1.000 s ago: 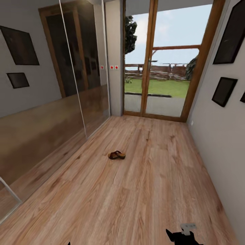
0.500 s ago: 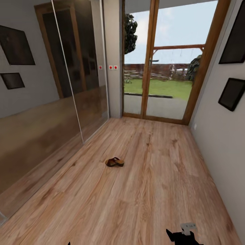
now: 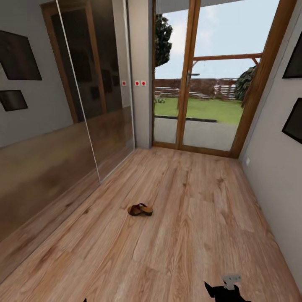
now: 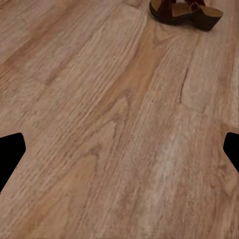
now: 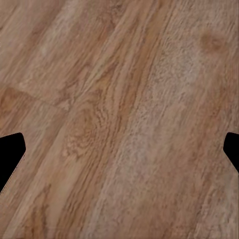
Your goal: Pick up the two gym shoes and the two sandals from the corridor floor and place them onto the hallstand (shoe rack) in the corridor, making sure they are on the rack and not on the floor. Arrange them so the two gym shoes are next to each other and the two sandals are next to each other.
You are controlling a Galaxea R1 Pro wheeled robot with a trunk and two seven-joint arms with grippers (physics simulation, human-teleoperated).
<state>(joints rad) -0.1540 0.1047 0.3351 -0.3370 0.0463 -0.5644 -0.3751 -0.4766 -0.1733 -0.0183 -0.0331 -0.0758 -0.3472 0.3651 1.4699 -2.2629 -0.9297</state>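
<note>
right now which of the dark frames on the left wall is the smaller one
The lower frame, at the head view's left edge, is the smaller. The larger frame hangs above it, tilted, and covers much more of the grey wall.

A single sandal (image 3: 140, 209) lies on the corridor floor (image 3: 188, 235), roughly midway along it. Beyond the sandal, at the corridor's far end, stands a glazed door (image 3: 205, 84). To the sandal's left runs a mirrored wardrobe (image 3: 63, 126); to its right, a wall with picture frames (image 3: 293, 121). The sandal sits nearer the wardrobe.
</note>
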